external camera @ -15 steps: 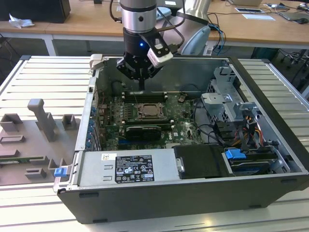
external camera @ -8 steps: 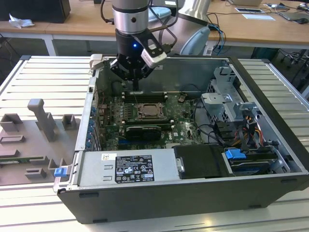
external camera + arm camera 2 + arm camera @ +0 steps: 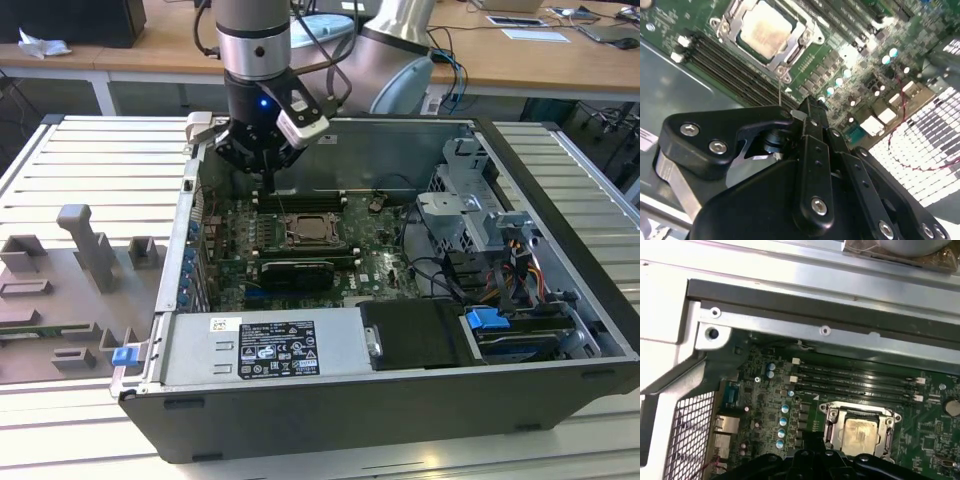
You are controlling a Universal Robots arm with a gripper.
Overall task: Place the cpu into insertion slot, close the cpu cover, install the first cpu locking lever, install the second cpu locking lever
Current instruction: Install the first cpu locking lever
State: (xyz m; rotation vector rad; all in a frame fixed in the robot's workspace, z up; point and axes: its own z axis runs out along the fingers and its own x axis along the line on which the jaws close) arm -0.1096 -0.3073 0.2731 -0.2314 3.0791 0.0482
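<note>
The cpu (image 3: 313,231) lies flat in the insertion slot (image 3: 296,243) on the green motherboard, its beige metal top showing in both wrist views (image 3: 764,27) (image 3: 858,432). The silver cpu cover (image 3: 790,54) (image 3: 830,424) lies down around it as a frame. My gripper (image 3: 270,183) hangs just beyond the slot near the case's far wall, above the memory slots. Its fingers are shut (image 3: 810,104) with nothing seen between them. A thin metal rod (image 3: 779,92) runs from the socket's corner toward the fingertips.
Long black memory slots (image 3: 300,200) run between the socket and the far case wall (image 3: 380,150). A black card (image 3: 297,270) lies in front of the socket. The power supply (image 3: 265,345) and the drive cage (image 3: 470,200) crowd the case. A grey fixture (image 3: 80,270) stands outside at the exterior view's left.
</note>
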